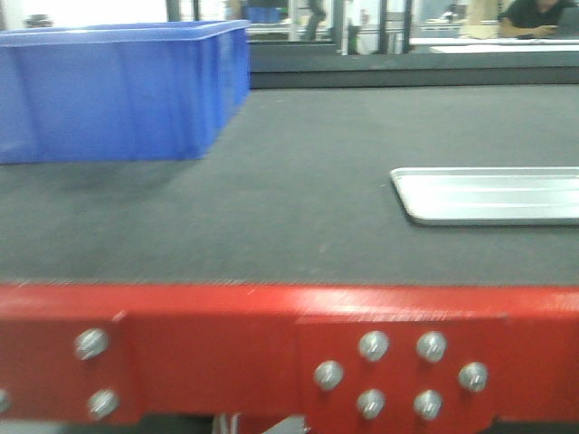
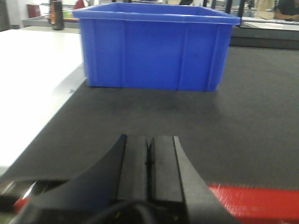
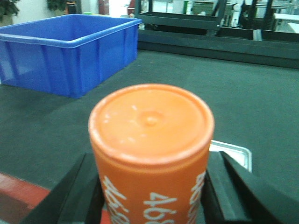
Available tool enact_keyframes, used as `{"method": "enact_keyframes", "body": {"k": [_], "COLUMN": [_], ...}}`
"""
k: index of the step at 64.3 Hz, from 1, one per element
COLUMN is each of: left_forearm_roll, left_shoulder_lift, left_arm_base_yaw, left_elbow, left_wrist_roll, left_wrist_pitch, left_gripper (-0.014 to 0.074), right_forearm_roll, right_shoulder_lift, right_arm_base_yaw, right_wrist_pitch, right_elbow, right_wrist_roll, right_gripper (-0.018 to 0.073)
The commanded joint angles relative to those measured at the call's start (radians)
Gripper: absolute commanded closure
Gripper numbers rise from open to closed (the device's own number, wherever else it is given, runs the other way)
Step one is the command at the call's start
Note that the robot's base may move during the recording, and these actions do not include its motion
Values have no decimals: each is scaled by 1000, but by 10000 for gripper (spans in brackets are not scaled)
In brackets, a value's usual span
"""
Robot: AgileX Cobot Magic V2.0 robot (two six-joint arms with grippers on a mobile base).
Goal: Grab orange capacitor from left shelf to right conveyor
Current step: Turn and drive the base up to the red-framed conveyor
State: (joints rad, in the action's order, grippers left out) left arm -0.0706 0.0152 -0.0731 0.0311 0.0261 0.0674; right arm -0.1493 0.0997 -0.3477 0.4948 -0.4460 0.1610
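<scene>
Your left gripper point(image 2: 149, 161) has its jaws pressed together; your right gripper point(image 3: 152, 189) clamps the orange capacitor point(image 3: 150, 123).

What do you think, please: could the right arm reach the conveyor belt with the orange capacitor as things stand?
Probably yes. The right tool holds the orange capacitor by the red edge, and bare belt lies ahead; only the silver tray sits close, the blue bin well left.

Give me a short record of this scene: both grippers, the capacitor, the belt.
orange capacitor: held, "4680" printed on its side
right gripper: shut on the orange capacitor
left gripper: shut, empty
right conveyor: dark belt, red front edge
on belt: blue bin at left, silver tray at right
</scene>
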Motion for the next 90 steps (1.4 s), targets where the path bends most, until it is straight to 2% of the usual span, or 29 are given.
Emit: {"method": "enact_keyframes", "body": {"k": [1,90], "left_forearm_roll": [-3,-3], "left_shoulder_lift": [10,10], "left_arm_base_yaw": [0,0], "left_elbow": [-5,-5], "left_wrist_roll": [-2,-2], "left_wrist_pitch": [-84,-84], "left_gripper": [723,723], "right_forearm_roll": [-14,-14], "right_shoulder_lift": [15,15], "right_arm_base_yaw": [4,4], "right_wrist_pitch": [-90,-101], "right_elbow": [-27,-27], "right_wrist_roll": [-5,-5], "right_gripper": [486,486]}}
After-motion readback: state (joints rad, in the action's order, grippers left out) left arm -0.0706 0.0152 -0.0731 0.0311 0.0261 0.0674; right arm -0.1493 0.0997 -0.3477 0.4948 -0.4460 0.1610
